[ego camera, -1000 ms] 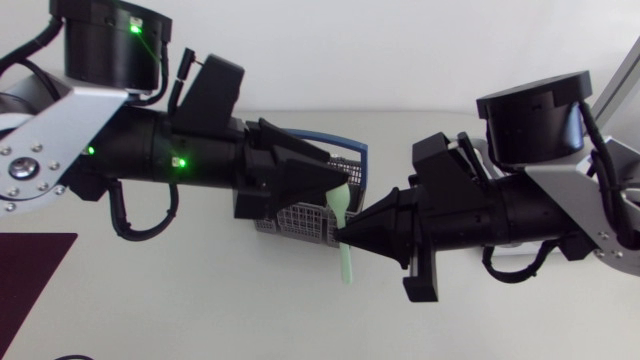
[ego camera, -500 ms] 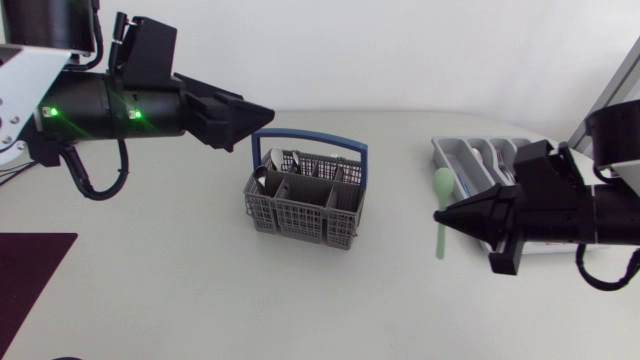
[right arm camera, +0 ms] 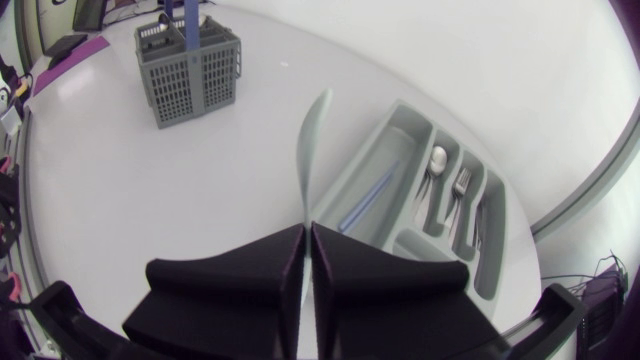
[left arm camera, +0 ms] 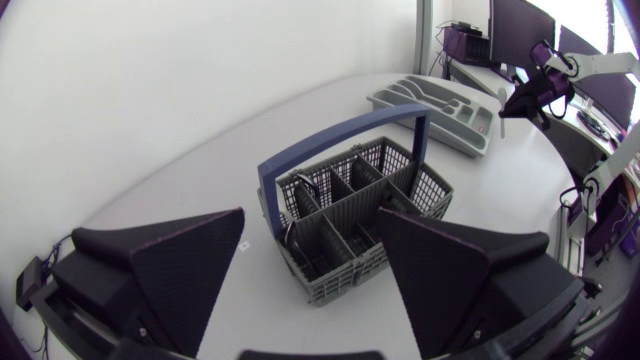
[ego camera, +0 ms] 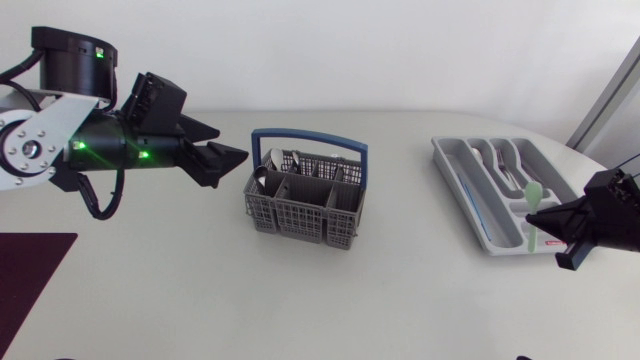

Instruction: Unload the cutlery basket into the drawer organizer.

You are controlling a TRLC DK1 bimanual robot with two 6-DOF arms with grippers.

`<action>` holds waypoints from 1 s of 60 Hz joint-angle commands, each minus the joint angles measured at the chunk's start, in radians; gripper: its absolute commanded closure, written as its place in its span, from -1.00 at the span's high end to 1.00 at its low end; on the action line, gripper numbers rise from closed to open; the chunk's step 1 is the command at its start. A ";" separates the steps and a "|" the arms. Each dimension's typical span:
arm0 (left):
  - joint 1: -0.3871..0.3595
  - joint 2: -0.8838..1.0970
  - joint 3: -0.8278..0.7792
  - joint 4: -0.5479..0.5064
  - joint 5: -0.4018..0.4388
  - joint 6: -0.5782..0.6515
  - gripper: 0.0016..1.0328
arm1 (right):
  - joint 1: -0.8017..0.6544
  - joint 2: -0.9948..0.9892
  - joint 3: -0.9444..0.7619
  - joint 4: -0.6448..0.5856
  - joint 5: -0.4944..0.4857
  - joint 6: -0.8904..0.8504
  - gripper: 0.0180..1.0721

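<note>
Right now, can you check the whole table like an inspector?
Surface: white table.
Job's things: grey basket, silver cutlery inside; grey tray holding a silver spoon and fork; green spoon above the tray.
Clutter: dark purple mat at the left edge.
Grippers: left gripper open beside the basket; right gripper shut on the green spoon.
Cables: black cable looped under the left arm.
Surroundings: monitors, desks and another robot arm beyond the table.

Bright, even light; soft shadow under cutlery basket [ego camera: 300,215]; fisheye-bowed edges.
</note>
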 commanded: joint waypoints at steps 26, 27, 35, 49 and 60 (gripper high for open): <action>-0.005 0.077 -0.035 0.041 -0.101 0.085 0.77 | -0.222 0.391 0.142 0.366 0.063 -0.291 -0.89; -0.006 0.077 -0.036 0.041 -0.102 0.085 0.77 | -0.223 0.398 0.145 0.372 0.065 -0.297 -0.89; -0.020 0.079 -0.036 0.041 -0.115 0.085 0.77 | -0.228 0.459 0.160 0.464 0.093 -0.312 -0.89; -0.036 0.080 -0.038 0.034 -0.142 0.088 0.77 | -0.223 0.491 0.125 0.542 0.154 -0.412 -0.88; -0.028 0.074 -0.044 0.027 -0.144 0.094 0.77 | -0.214 0.525 0.041 0.699 0.200 -0.467 -0.88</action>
